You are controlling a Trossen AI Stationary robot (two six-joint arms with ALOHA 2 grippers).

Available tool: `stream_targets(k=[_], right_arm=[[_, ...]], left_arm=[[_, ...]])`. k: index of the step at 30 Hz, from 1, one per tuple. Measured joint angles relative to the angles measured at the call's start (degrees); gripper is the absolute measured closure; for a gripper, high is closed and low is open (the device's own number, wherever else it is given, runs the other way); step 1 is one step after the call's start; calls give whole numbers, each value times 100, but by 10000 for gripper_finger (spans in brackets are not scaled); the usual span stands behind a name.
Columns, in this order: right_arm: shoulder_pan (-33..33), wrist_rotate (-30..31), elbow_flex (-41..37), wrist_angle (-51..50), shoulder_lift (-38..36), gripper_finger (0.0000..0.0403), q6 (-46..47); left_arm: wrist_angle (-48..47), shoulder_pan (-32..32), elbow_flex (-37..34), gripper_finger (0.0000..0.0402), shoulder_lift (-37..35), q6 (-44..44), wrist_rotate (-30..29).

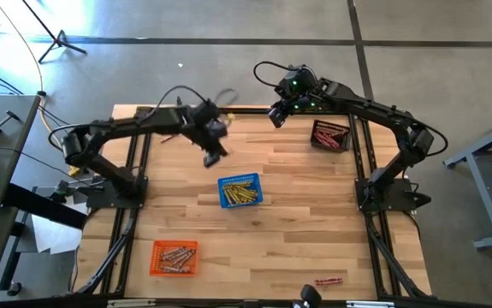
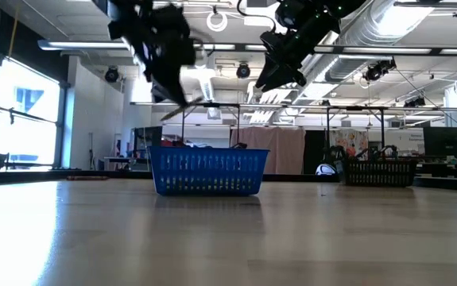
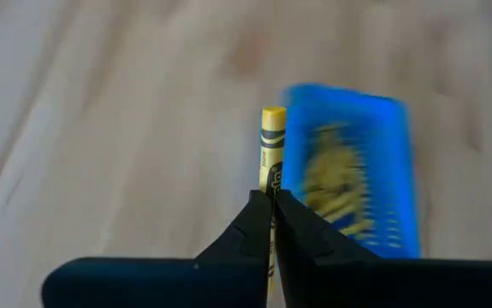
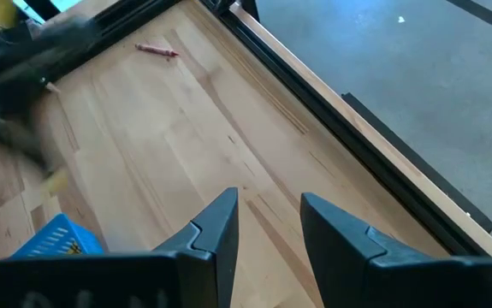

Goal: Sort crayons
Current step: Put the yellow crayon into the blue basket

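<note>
My left gripper (image 3: pixel 271 198) hangs above the table w/ fingers pinching a yellow crayon (image 3: pixel 270 154) just beside the blue basket (image 1: pixel 240 192) of yellow crayons, while my right gripper (image 4: pixel 269 210) waits near the dark basket (image 1: pixel 330 136), fingers spread, holding nothing.

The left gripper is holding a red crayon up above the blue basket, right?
Not quite: the crayon is yellow, not red. The left wrist view shows it pinched in the shut left gripper, with the blue basket of yellow crayons beyond it. The high view puts the left gripper up beside that basket, toward the table's far edge.
</note>
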Motion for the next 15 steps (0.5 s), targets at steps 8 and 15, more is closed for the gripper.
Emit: stream_targets(k=[8, 15], right_arm=[[0, -8, 0, 68, 0, 291, 0], [0, -20, 0, -149, 0, 291, 0]], left_arm=[[1113, -1467, 0, 401, -9, 2667, 182], [1537, -1903, 2, 399, 209, 1894, -37]])
